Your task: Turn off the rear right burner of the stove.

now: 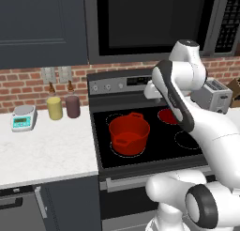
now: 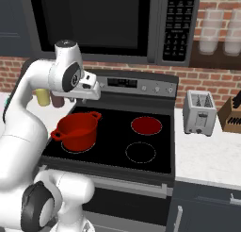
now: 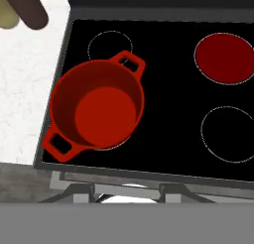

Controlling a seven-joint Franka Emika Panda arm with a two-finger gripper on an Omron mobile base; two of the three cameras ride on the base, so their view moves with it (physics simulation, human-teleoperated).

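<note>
The rear right burner (image 2: 146, 125) glows red on the black glass of the stove (image 2: 113, 134), behind the unlit front right ring and to the right of the red pot (image 2: 76, 130), which sits on the front left ring. The jaws (image 2: 89, 92) hang high above the front of the stove, well short of the steel back panel (image 2: 141, 86); how far they are open cannot be determined, and nothing is seen held.

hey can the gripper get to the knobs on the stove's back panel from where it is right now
Probably yes. The gripper hangs high above the stove's front, well short of the back panel, with open air between. The red pot sits lower at the front left, out of the way.
</note>
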